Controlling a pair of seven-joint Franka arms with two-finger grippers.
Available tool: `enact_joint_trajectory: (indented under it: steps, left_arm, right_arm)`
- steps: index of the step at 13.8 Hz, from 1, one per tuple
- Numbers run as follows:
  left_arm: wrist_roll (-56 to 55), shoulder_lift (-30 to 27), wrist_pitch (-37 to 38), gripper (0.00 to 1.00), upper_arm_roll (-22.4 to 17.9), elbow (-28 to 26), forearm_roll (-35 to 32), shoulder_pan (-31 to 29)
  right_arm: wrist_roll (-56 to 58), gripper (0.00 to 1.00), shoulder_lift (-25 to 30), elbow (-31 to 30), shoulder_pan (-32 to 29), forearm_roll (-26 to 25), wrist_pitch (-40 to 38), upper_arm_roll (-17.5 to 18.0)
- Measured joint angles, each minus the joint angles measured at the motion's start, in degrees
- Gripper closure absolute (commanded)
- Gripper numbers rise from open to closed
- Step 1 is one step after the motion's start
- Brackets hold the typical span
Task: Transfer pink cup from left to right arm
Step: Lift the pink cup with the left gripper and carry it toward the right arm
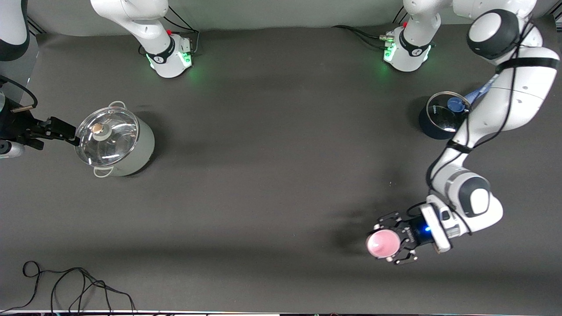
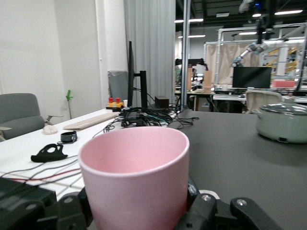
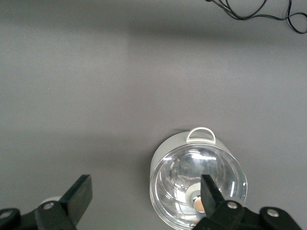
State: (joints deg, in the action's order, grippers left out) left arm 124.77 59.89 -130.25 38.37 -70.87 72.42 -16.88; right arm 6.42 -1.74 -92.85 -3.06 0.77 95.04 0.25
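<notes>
The pink cup (image 1: 380,242) is upright with its mouth up, held a little above the dark table mat (image 1: 281,184) toward the left arm's end. My left gripper (image 1: 386,244) is shut on it, one claw finger on each side of its wall. In the left wrist view the pink cup (image 2: 136,177) fills the space in my left gripper (image 2: 139,213) between the black fingers (image 2: 213,215). My right gripper (image 1: 66,131) waits at the right arm's end, partly over the lidded pot. In the right wrist view my right gripper (image 3: 145,184) is open and holds nothing.
A pale pot with a glass lid (image 1: 115,139) stands toward the right arm's end and shows under the right gripper (image 3: 199,184). A dark blue pot with a glass lid (image 1: 441,115) stands beside the left arm. A black cable (image 1: 74,285) lies at the near edge.
</notes>
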Motion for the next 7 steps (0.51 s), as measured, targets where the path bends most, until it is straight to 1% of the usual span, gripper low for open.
enact_joint_trajectory:
  steps: [3, 6, 7]
  left_arm:
    - [-2.20, -0.11, -9.83, 1.00, 2.95, 4.49, 0.00, 5.92]
    - [-4.52, -0.27, -23.16, 1.00, 9.56, 5.48, -0.04, 9.20]
    - [-5.33, -0.53, -27.69, 1.00, 11.70, 5.52, -0.06, 10.39]
  right_arm:
    - [0.00, 0.00, 0.00, 0.00, 0.00, 0.00, 0.00, 0.00]
    - [-0.62, 0.00, 0.00, 0.00, 0.00, 0.00, -0.01, 0.00]
    - [-2.90, 0.00, 0.00, 0.03, 0.01, 0.00, -0.01, 0.01]
